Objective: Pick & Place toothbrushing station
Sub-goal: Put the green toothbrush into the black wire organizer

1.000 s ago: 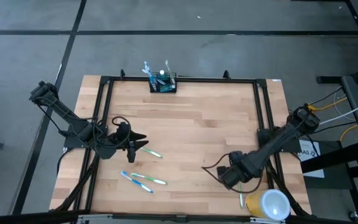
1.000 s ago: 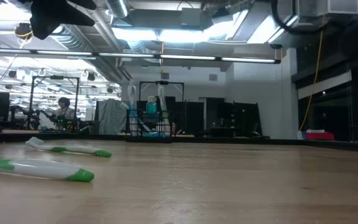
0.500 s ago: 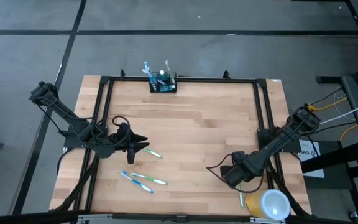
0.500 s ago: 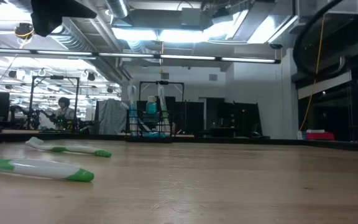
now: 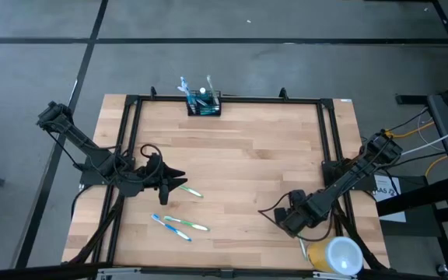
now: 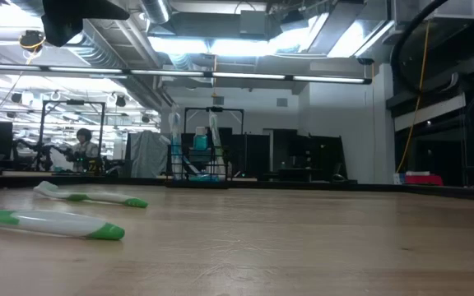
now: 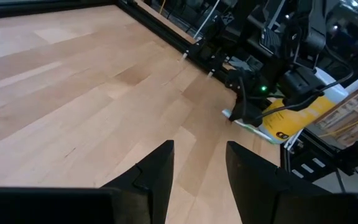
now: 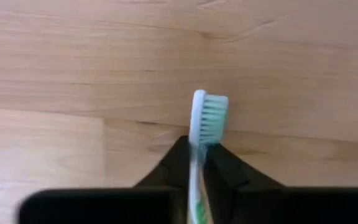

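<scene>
From above, the worktop (image 5: 239, 163) is light wood planks with a black metal frame (image 5: 329, 155) running round it, sitting on a grey floor (image 5: 232, 47) crossed by dark lines. The toothbrushing station (image 5: 204, 103), a little black mesh caddy with brushes sticking up out of it, sits at the middle of the far edge. The left tool (image 5: 179, 180) is well short of the caddy on the left side, right by a green-and-white toothbrush (image 5: 187, 190). Two more toothbrushes (image 5: 179, 225) lie a bit nearer the front edge, close together. The right tool (image 5: 286, 222) is diagonally across from the caddy near the front right corner, with the yellow-and-white cup (image 5: 334, 255) just beside it at the worktop's edge.

At worktop level the caddy (image 6: 196, 164) shows way back in the middle, brushes upright. Two toothbrushes (image 6: 52, 223) lie off to its left, nearer the camera. Behind it there's a big workshop room with ceiling lights (image 6: 245, 41), dark racks and a person (image 6: 83, 146) seated far off.

Left wrist cam: the fingers (image 7: 157, 177) are spread apart with nothing between them, just bare wood grain under them, and the right arm (image 7: 291, 68) shows beyond by the yellow cup (image 7: 297, 115).

Right wrist cam: the tool's fingers (image 8: 229, 171) are clenched on a toothbrush handle, the green-bristled head (image 8: 209, 116) poking out over the wood.
</scene>
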Controlling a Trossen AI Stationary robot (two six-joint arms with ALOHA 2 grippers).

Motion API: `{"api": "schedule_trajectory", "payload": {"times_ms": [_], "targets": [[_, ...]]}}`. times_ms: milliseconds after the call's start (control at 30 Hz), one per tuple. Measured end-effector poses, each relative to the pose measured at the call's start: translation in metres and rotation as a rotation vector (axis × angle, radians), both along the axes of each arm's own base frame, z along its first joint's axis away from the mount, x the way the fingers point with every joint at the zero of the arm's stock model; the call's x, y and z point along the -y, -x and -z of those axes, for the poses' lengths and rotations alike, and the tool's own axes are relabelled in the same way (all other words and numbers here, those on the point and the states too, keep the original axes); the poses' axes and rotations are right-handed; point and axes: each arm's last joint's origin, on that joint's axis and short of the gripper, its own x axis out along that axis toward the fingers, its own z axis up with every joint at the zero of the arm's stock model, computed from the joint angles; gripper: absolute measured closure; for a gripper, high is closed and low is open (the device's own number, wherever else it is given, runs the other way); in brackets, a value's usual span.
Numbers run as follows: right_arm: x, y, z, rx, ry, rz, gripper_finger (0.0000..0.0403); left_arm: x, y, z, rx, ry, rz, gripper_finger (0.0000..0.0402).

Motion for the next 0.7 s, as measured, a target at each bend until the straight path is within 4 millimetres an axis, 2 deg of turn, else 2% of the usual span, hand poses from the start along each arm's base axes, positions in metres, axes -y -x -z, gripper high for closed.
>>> {"api": "schedule_trajectory", "payload": {"times_ms": [67,200,267,467,567,700], "targets": [[0.000,-0.002,0.000,0.033,0.017,-0.016,0.0388,0.000,0.000,0.000,0.000,0.000,0.000,0.0261],[0.004,-0.012,-0.004,0.120,0.068,-0.015,0.0388,0.000,0.000,0.000,0.002,0.008,-0.003,0.0261],[0.010,-0.025,-0.012,0.237,0.168,-0.024,0.0393,0.000,0.000,0.000,0.004,0.010,-0.003,0.0261],[0.038,-0.080,-0.056,0.593,0.492,-0.127,0.0393,0.000,0.000,-0.001,0.014,0.021,-0.023,0.0261],[0.072,-0.116,-0.083,0.779,0.645,-0.181,0.0393,-0.001,0.000,-0.001,0.027,0.023,-0.056,0.0261],[0.134,-0.152,-0.108,0.939,0.762,-0.325,0.0393,-0.002,0.000,-0.001,0.042,0.023,-0.087,0.0261]]}}
